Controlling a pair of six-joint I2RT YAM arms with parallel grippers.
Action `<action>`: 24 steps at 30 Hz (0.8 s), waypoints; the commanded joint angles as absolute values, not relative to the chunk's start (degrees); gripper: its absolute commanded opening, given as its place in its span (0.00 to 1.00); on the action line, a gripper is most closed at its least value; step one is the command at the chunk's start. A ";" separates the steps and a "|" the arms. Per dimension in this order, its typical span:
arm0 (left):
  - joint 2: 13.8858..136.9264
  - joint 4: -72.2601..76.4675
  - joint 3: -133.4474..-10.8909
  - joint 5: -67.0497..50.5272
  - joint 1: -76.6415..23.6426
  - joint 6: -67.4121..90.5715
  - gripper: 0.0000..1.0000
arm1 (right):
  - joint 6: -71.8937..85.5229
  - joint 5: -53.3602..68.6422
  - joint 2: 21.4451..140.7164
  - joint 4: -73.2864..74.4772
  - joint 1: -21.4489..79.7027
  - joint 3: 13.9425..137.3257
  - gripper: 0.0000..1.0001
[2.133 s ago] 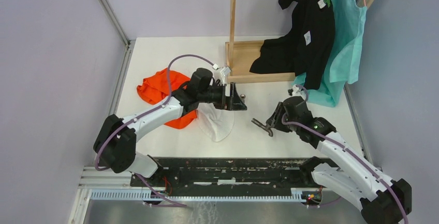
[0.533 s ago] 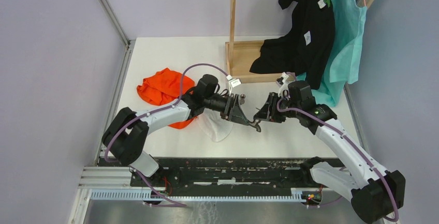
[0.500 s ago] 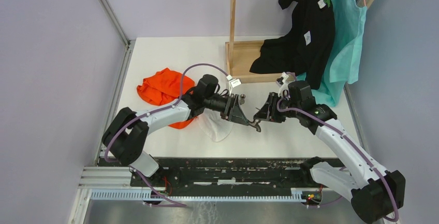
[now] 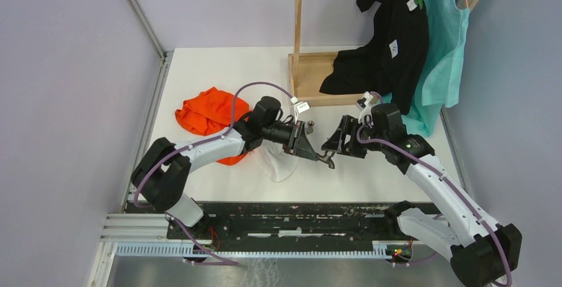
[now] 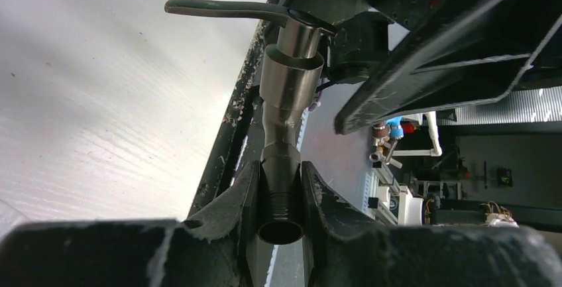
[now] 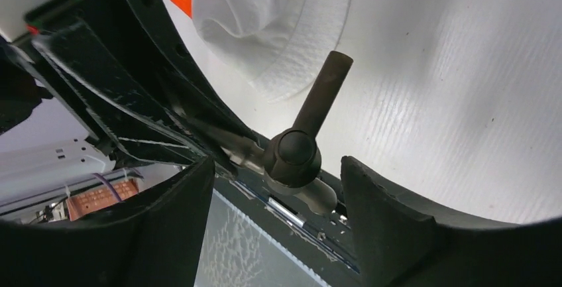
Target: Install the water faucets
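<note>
left gripper (image 5: 280, 197) held the water faucet (image 5: 286, 81)
its fingers pinched the threaded end tight, the lever handle at the far end from them. the right gripper (image 6: 275, 181) stood wide open, one finger on either side of the water faucet's cap, touching neither.

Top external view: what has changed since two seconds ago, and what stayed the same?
The right gripper carried the faucet leftwards to the left gripper, which swung right to meet it. Now the left gripper is shut on its threaded end and the right gripper stands open around it. The orange cloth, white cloth and wooden stand did not move.
</note>
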State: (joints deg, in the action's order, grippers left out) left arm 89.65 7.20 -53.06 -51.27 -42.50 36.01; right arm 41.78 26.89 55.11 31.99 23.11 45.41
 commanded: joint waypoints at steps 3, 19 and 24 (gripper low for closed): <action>88.43 7.56 -54.49 -49.21 -42.59 36.48 0.03 | 47.84 17.74 51.15 33.17 22.76 50.06 0.76; 87.77 6.68 -56.00 -48.69 -42.63 36.47 0.03 | 49.02 10.64 61.51 32.09 27.80 53.40 0.66; 87.69 6.35 -56.18 -49.08 -42.62 36.09 0.03 | 49.06 11.33 62.49 29.70 27.97 52.65 0.48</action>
State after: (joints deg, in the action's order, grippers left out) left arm 89.65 5.39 -53.43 -48.07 -42.50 35.99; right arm 48.36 11.73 62.54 34.48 27.66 51.90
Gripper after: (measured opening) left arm 0.293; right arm 0.559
